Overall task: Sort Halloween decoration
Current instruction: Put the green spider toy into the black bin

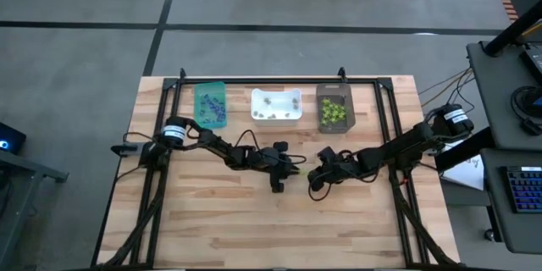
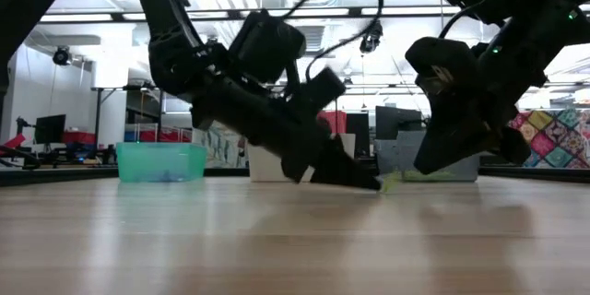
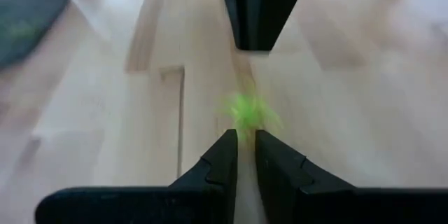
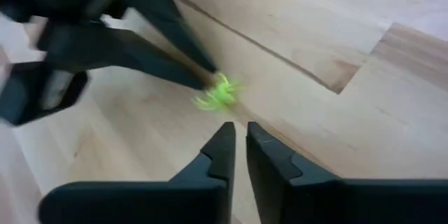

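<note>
Lime-green spider trinket [image 4: 218, 92] is held just above bare wood at table centre, legs splayed, at left gripper's [image 3: 245, 138] fingertips. Other trinkets sorted in rear bins: purple in teal, pale in white, green in brown.
</note>
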`<state>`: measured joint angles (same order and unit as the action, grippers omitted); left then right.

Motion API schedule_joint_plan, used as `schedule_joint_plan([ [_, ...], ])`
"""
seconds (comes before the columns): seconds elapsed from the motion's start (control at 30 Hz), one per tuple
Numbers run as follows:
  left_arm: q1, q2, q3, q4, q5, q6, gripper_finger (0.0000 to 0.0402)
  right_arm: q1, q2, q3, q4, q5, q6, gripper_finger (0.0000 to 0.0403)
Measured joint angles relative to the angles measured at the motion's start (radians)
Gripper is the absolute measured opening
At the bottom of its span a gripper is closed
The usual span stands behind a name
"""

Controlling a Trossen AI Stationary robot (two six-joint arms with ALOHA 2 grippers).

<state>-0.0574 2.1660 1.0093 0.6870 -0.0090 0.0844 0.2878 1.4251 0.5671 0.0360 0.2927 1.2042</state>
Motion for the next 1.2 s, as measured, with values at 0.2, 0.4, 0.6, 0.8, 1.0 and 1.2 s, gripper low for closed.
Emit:
schedule_joint_plan([
  [0.2, 0.002, 0.037, 0.013, 0.017, -0.002, -0.024, 0.0035, 0.0, 0.018, 0.0, 0.007, 0.0, 0.029, 0.0082],
  [0.4, 0.003, 0.04, 0.013, 0.016, -0.006, -0.037, 0.0035, 0.0, 0.02, 0.0, 0.005, 0.022, 0.017, 0.0116],
  [0.6, 0.003, 0.017, 0.008, 0.048, 0.083, -0.043, 0.0035, 0.0, -0.019, 0.0, -0.012, 0.018, -0.002, 0.0148],
  [0.8, 0.005, 0.028, 0.036, 0.075, 0.058, -0.029, 0.0035, 0.0, -0.027, 0.0, -0.018, 0.022, -0.011, 0.0173],
  [1.0, 0.012, 0.071, 0.077, 0.045, 0.047, -0.015, 0.0035, 0.0, 0.009, -0.001, -0.004, 0.022, -0.009, 0.0174],
  [1.2, 0.02, 0.095, 0.076, 0.052, 0.051, -0.024, 0.0035, -0.001, 0.026, 0.0, 0.009, 0.048, 0.002, 0.0172],
])
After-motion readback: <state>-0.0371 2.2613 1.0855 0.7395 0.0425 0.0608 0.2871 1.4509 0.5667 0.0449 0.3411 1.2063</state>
